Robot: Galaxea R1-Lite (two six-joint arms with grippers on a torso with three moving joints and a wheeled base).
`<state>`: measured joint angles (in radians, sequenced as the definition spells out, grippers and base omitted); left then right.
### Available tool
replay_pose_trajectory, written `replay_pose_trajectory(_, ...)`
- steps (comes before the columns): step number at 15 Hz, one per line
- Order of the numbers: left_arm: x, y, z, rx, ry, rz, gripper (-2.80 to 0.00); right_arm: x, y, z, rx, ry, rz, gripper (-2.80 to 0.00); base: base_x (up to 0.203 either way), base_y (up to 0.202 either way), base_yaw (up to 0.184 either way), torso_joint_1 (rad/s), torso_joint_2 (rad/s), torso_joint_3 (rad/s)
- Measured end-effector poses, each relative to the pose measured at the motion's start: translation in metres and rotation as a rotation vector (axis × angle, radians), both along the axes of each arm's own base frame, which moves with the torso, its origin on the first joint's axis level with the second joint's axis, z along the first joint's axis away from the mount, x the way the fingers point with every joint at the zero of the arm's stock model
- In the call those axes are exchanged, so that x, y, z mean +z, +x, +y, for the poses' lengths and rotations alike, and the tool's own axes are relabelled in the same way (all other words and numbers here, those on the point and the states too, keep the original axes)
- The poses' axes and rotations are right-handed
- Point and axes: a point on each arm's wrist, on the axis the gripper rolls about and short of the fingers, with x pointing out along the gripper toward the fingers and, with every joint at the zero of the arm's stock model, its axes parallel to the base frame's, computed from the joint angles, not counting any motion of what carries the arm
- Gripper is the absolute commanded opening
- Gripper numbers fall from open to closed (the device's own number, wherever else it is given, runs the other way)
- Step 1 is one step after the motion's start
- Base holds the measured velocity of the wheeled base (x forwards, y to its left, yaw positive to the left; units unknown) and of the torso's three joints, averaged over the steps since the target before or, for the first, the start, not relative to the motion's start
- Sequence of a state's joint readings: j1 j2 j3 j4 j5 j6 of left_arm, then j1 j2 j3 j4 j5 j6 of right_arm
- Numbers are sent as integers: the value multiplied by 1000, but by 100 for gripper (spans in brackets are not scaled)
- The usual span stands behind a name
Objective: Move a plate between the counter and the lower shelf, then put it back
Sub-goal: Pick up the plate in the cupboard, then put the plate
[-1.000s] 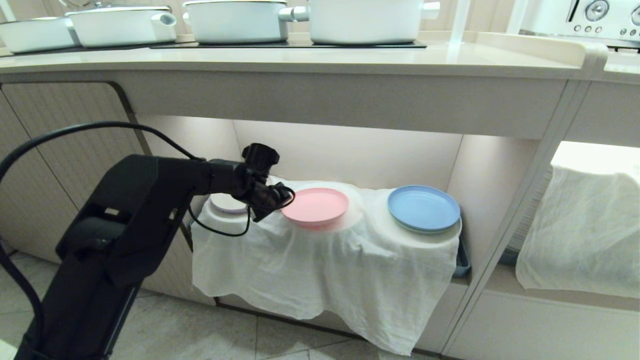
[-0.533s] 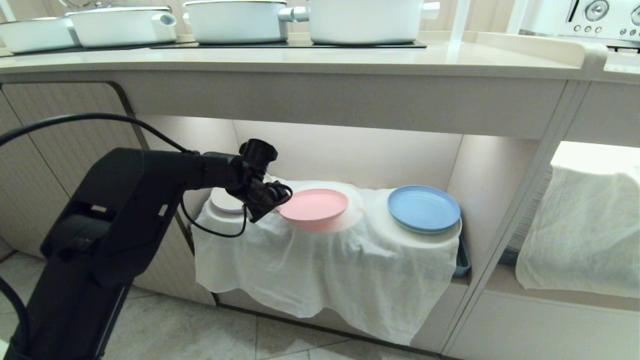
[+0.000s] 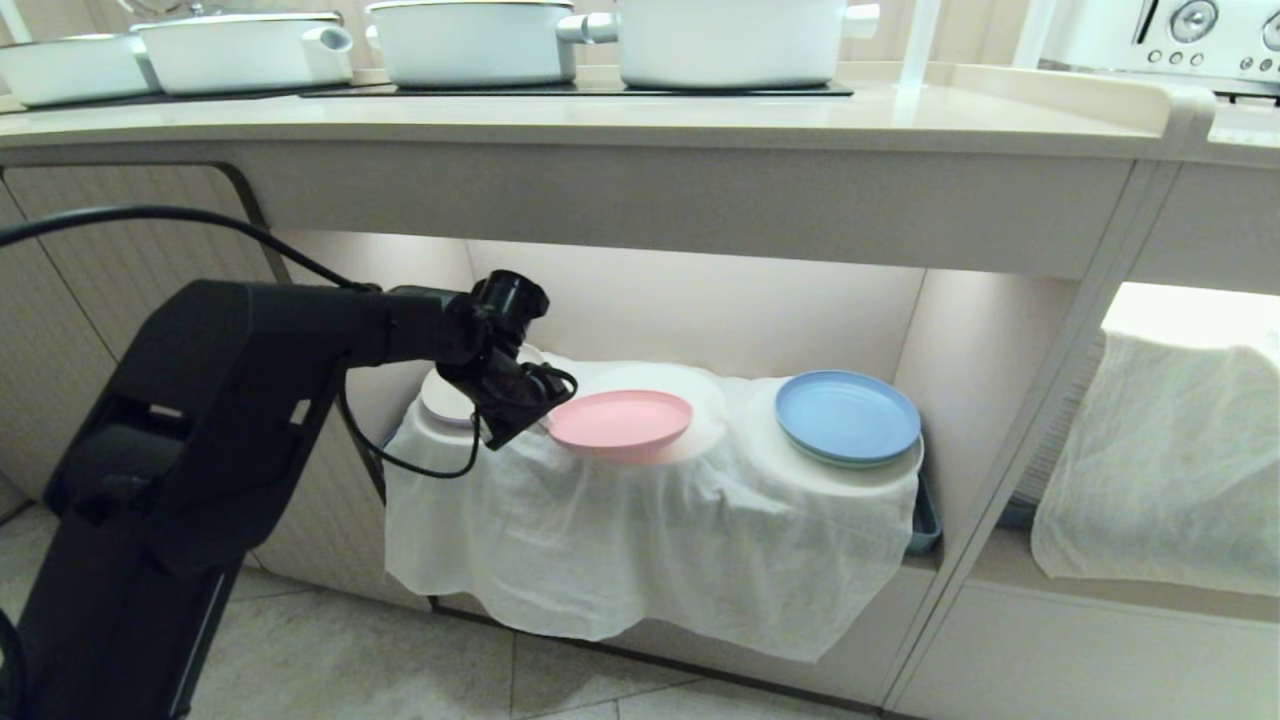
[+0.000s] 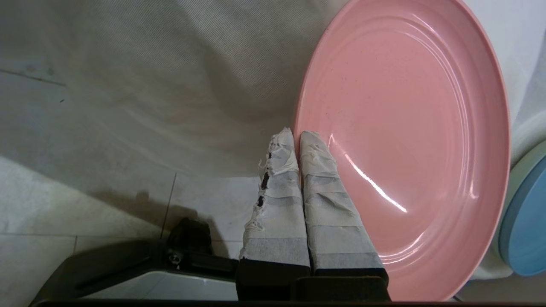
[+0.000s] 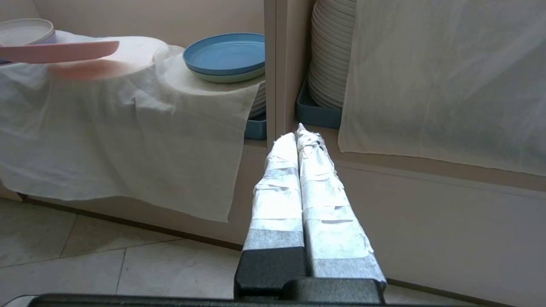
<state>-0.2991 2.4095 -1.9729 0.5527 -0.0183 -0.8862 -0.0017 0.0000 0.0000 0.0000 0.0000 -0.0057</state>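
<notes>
From my seat I count one pink plate [image 3: 620,419], one blue plate [image 3: 846,413] sitting on one pale green plate [image 5: 222,76], and one cream plate sitting on one pale lavender plate at the left end: five loose plates on the draped mounds. I can make out three round mounds under one white cloth [image 3: 640,540]; a second white cloth [image 3: 1170,450] hangs in the neighbouring alcove. Up on the counter [image 3: 600,120] I see four white pots [image 3: 470,40]. Behind the cloths there are two stacks of white plates [image 5: 330,51], too many to count, in two blue trays [image 5: 318,115]. Two grippers: left [image 4: 296,134], right [image 5: 298,132].
</notes>
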Motion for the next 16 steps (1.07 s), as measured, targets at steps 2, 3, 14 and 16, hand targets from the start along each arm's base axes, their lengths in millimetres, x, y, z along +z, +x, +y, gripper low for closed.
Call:
replay_pose_trajectory(2, 0, -3, 1, -1, 5, 16, -280, 0, 0, 0, 0, 0, 0, -280, 0, 0, 0, 0, 0, 0)
replay_pose_trajectory(3, 0, -5, 2, -1, 7, 22, -280, 0, 0, 0, 0, 0, 0, -280, 0, 0, 0, 0, 0, 0)
replay_pose_trajectory(14, 12, -30, 7, -8, 15, 56, -280, 0, 0, 0, 0, 0, 0, -280, 0, 0, 0, 0, 0, 0)
replay_pose_trajectory(16, 13, -39, 9, -9, 19, 72, -280, 0, 0, 0, 0, 0, 0, -280, 0, 0, 0, 0, 0, 0)
